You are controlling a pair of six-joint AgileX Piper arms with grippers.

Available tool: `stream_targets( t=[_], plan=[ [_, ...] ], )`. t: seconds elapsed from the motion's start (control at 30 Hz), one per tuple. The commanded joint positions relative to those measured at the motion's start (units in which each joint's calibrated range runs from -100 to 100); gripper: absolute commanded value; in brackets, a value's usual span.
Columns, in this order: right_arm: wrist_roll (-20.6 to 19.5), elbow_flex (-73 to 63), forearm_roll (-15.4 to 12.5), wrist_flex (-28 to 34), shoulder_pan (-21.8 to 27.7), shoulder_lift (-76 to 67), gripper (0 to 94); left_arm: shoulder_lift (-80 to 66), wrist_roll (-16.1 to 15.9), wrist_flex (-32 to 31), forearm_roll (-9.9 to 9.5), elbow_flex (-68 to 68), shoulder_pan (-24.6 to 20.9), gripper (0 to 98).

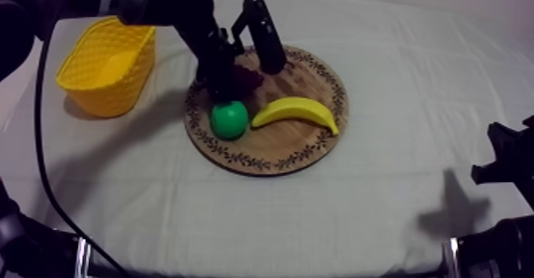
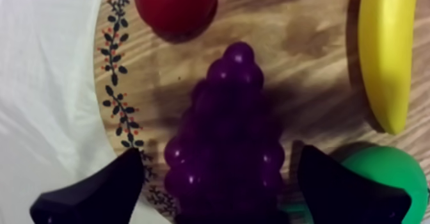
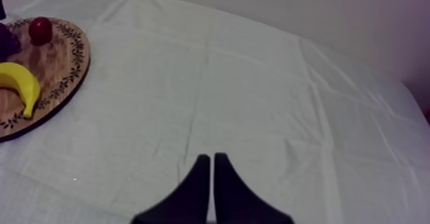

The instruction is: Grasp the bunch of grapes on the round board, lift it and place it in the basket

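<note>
**Purple bunch of grapes (image 2: 227, 143) straddled by left gripper (image 2: 221, 188), jaws spread**

The bunch lies on the wooden board (image 1: 296, 146), long axis square to the closing line, broad end flanked but unclamped. The yellow basket (image 1: 119, 83) stands left of the board. The right gripper (image 3: 211, 169), pinched empty, is well apart.

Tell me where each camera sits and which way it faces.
Top view: overhead, slanting down on wooden board and yellow basket; left arm over board.
Left wrist view: on left arm, looking down on bunch of grapes; left gripper open around it.
Right wrist view: on right arm, facing board across cloth; right gripper shut.
All share board and banana.
</note>
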Motion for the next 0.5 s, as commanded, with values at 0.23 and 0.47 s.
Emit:
stream_targets(
  t=[0.23, 0.47],
  plan=[
    [0.02, -0.01, 0.01, -0.02, 0.0, -0.02, 0.5, 1.58, -0.21, 1.13, 0.09, -1.55, 0.25, 90.0],
    [0.02, -0.01, 0.01, -0.02, 0.0, -0.02, 0.5, 2.15, -0.32, 0.86, 0.4, -1.65, 0.24, 87.7]
  ],
)
